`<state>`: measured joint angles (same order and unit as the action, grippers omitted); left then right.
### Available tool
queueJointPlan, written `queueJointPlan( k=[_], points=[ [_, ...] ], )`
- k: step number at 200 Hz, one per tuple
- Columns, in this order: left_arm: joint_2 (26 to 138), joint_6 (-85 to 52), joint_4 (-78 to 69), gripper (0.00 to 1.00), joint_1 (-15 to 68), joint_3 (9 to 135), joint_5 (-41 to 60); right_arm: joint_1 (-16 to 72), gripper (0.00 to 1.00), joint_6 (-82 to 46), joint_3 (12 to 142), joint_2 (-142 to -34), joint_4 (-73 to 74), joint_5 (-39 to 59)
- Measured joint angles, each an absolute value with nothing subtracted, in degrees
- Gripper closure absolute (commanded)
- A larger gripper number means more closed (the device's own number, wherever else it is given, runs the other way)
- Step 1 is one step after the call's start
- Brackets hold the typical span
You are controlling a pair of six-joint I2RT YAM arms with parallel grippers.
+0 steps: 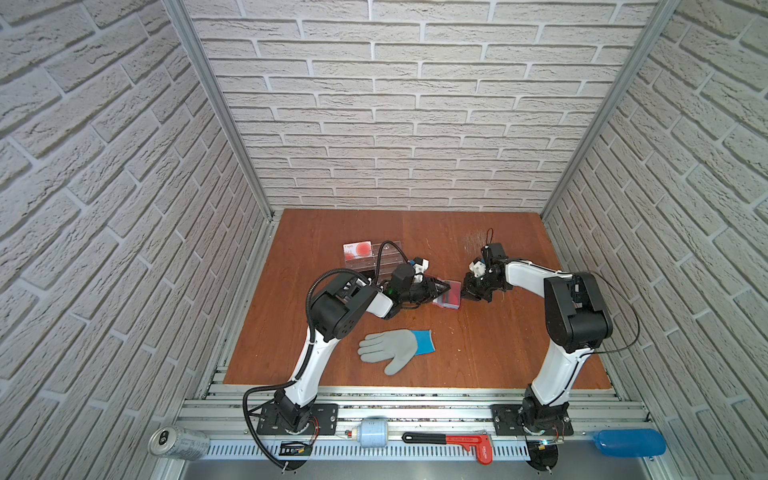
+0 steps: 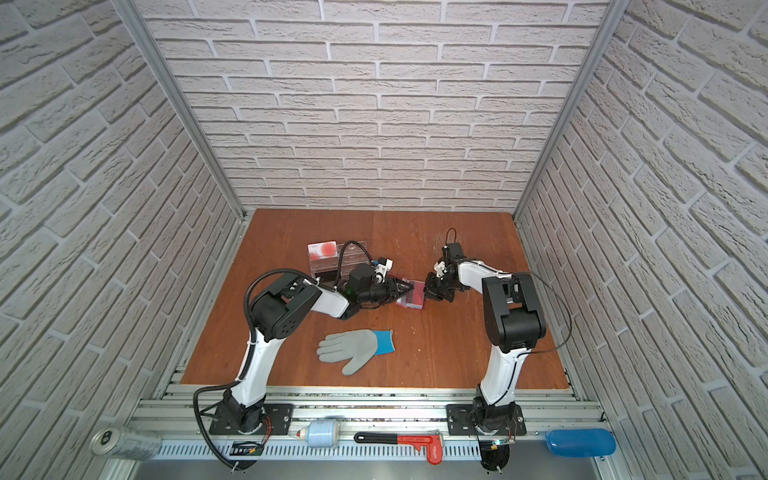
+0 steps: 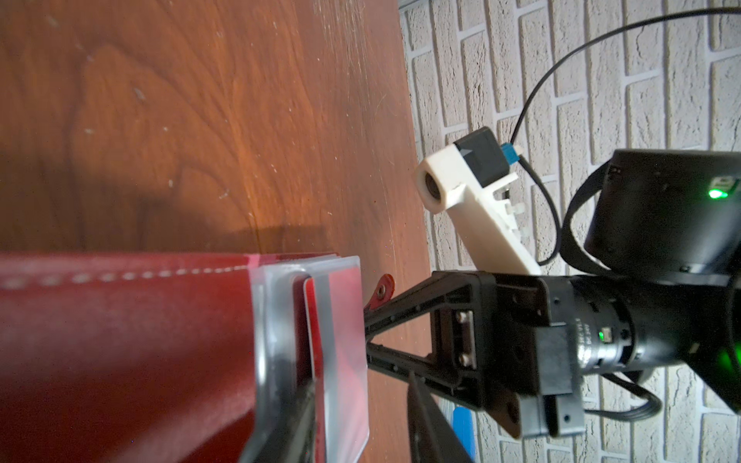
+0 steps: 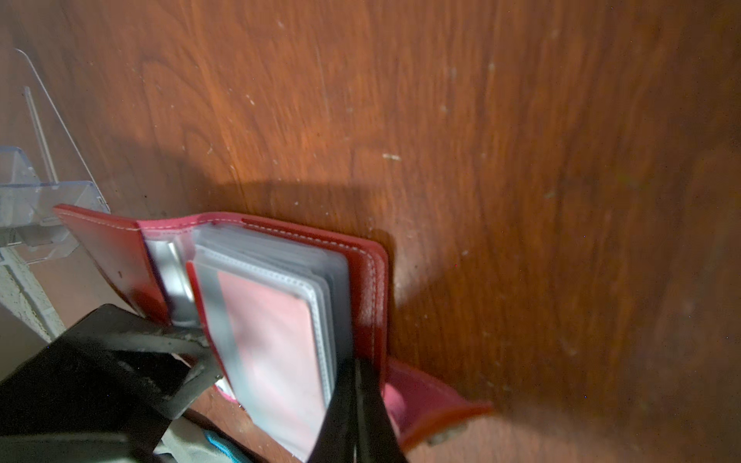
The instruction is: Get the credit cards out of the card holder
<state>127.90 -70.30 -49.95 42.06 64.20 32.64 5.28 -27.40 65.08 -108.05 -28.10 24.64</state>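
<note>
Dark red card holder (image 1: 453, 296) lying open on worktop (image 1: 415, 249) in both top views, flanked by left claw (image 1: 443, 290) and right claw (image 1: 465, 292). Left wrist view: left claw part-spread astride front clear sleeve (image 3: 347, 320), credit card (image 3: 310, 316) edge protruding, not pinched. Right wrist view: right claw pressed together on card holder's outer edge. Judged step: first extraction. Next: close on card edge; draw along sleeve opening.

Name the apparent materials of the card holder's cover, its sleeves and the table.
The card holder cover: dark red leather or imitation, smooth, white stitching. Its sleeves: clear, frosted flexible plastic with welded seams. The table: wood or wood-look board, brown grain, scuffed.
</note>
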Motion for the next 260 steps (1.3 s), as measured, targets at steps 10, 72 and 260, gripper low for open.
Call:
queueJointPlan(
  k=[10, 72, 260],
  points=[
    [127.9, -70.3, -50.0, 0.62, 42.1, 64.2, 32.6, 5.3, 0.93, -27.4, 65.3, -108.2, -28.4, 24.6],
    [127.9, -70.4, -49.6, 0.73, 42.2, 64.2, 32.1, 5.5, 0.93, -27.4, 65.8, -108.4, -29.0, 24.3],
    [127.9, -68.5, -47.4, 0.95, 42.2, 64.2, 31.0, 5.5, 0.93, -27.4, 65.8, -108.4, -28.9, 24.3]
  ],
)
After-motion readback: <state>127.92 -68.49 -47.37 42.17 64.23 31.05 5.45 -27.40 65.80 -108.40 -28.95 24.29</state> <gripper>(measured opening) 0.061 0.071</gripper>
